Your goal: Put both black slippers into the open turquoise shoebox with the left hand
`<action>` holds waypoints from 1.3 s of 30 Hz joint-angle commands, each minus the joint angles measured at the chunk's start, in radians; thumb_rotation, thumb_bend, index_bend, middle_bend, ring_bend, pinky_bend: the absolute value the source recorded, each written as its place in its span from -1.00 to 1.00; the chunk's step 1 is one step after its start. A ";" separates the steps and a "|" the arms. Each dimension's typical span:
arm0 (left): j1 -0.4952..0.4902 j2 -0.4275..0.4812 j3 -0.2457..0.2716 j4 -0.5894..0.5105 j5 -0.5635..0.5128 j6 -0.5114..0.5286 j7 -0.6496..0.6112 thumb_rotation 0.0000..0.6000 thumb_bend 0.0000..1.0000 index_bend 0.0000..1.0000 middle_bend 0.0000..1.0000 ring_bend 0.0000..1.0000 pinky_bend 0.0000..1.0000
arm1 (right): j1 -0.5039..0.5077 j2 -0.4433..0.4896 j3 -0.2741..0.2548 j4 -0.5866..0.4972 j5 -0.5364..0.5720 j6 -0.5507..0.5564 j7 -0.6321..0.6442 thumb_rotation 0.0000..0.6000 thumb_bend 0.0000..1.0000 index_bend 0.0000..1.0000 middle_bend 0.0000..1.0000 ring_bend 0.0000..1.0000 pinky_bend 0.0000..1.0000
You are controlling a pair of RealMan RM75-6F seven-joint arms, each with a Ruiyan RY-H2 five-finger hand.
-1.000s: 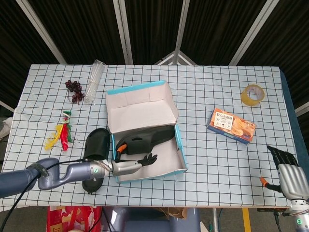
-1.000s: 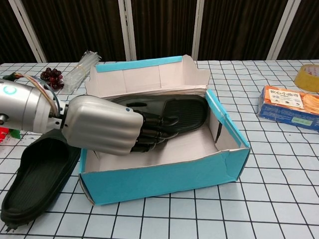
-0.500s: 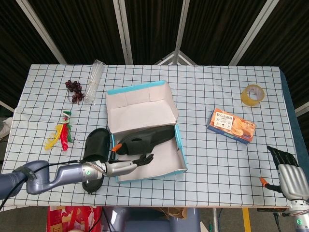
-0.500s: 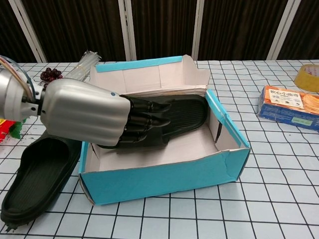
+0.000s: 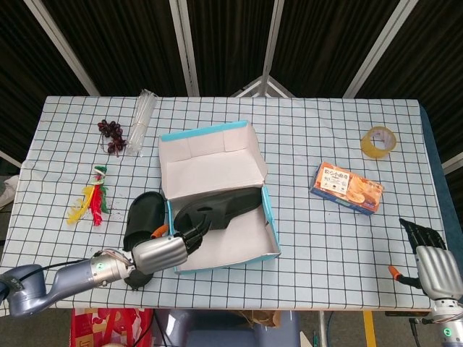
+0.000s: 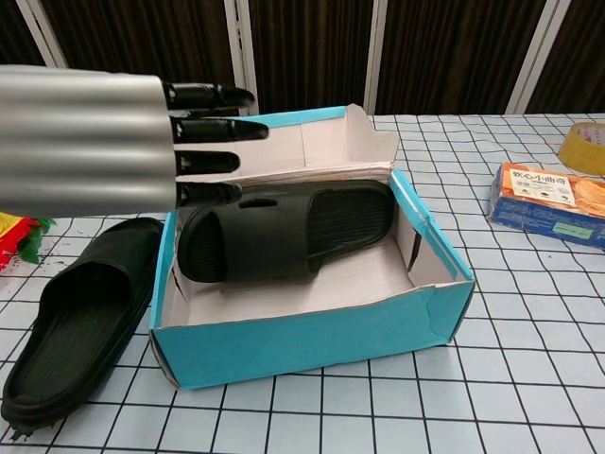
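Note:
The open turquoise shoebox (image 5: 269, 210) (image 6: 312, 342) stands mid-table with its lid folded back. One black slipper (image 5: 217, 207) (image 6: 284, 230) lies inside it, leaning along the back wall. The other black slipper (image 5: 142, 220) (image 6: 80, 322) lies flat on the table just left of the box. My left hand (image 5: 169, 250) (image 6: 113, 142) hovers above the box's near-left corner, raised close to the chest camera, fingers (image 6: 216, 128) stretched straight and holding nothing. My right hand (image 5: 430, 259) hovers above the table's near-right edge, empty, seen only in the head view.
An orange snack box (image 5: 346, 187) (image 6: 555, 202) and a yellow tape roll (image 5: 378, 141) (image 6: 586, 147) lie to the right. At the far left are dark grapes (image 5: 112, 134), a clear plastic bundle (image 5: 142, 117) and a bright feathered toy (image 5: 91, 199).
My left hand has let go of the slipper in the box and risen out, drawing back toward me. That slipper now lies free. The right hand has not moved.

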 commanded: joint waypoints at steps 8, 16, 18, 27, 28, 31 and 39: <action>0.167 -0.032 0.012 0.147 -0.041 0.308 -0.215 1.00 -0.37 -0.35 -0.18 -0.55 -0.50 | 0.000 0.001 0.002 0.000 0.007 -0.002 0.000 1.00 -0.53 -0.81 -0.73 -0.75 -0.81; 0.293 -0.170 0.000 0.258 -0.220 0.427 -0.459 1.00 -0.37 -0.31 -0.10 -0.47 -0.38 | 0.000 0.003 -0.001 -0.005 0.003 -0.004 -0.005 1.00 -0.53 -0.81 -0.73 -0.75 -0.81; 0.314 -0.194 -0.001 0.265 -0.289 0.406 -0.534 1.00 -0.37 -0.30 -0.10 -0.47 -0.37 | 0.001 0.001 -0.001 -0.004 0.005 -0.006 -0.007 1.00 -0.53 -0.81 -0.73 -0.75 -0.81; 0.318 -0.219 -0.075 0.184 -0.577 0.228 -0.736 1.00 -0.37 -0.25 -0.08 -0.47 -0.35 | 0.009 -0.002 -0.001 -0.003 0.013 -0.022 -0.020 1.00 -0.53 -0.81 -0.73 -0.75 -0.81; 0.312 -0.223 -0.090 0.170 -0.608 0.208 -0.751 1.00 -0.37 -0.25 -0.08 -0.47 -0.35 | 0.010 -0.003 -0.001 -0.004 0.014 -0.025 -0.021 1.00 -0.53 -0.81 -0.73 -0.75 -0.81; 0.295 -0.235 -0.117 0.156 -0.661 0.169 -0.757 1.00 -0.38 -0.25 -0.08 -0.47 -0.35 | 0.012 -0.002 0.000 -0.006 0.015 -0.026 -0.023 1.00 -0.53 -0.81 -0.73 -0.75 -0.81; 0.265 -0.287 -0.164 0.168 -0.776 0.107 -0.743 1.00 -0.39 -0.25 -0.07 -0.47 -0.34 | 0.013 -0.002 0.001 -0.002 0.020 -0.028 -0.019 1.00 -0.53 -0.81 -0.73 -0.75 -0.81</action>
